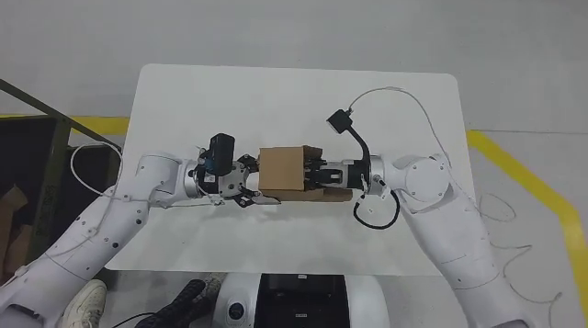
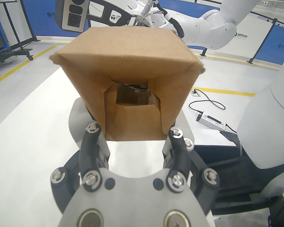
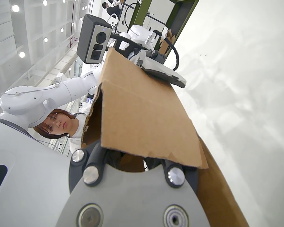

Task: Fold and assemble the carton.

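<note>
A brown carton point(image 1: 282, 169) is held well above the white table point(image 1: 184, 98), between my two arms. In the left wrist view the carton point(image 2: 130, 55) shows its open end, with side flaps folded inward and a lower flap hanging down. My left gripper point(image 1: 248, 184) is closed on the carton, and its fingers point(image 2: 91, 131) stand on either side of that end. My right gripper point(image 1: 317, 176) sits at the opposite end. In the right wrist view it point(image 3: 135, 159) reaches under a carton point(image 3: 142, 112) panel that hides its tips.
A green rack point(image 1: 37, 144) with flat cardboard stands off the table's left edge. A power adapter with its cable point(image 2: 210, 120) lies on the floor beyond the table. Bare tabletop stretches behind the carton.
</note>
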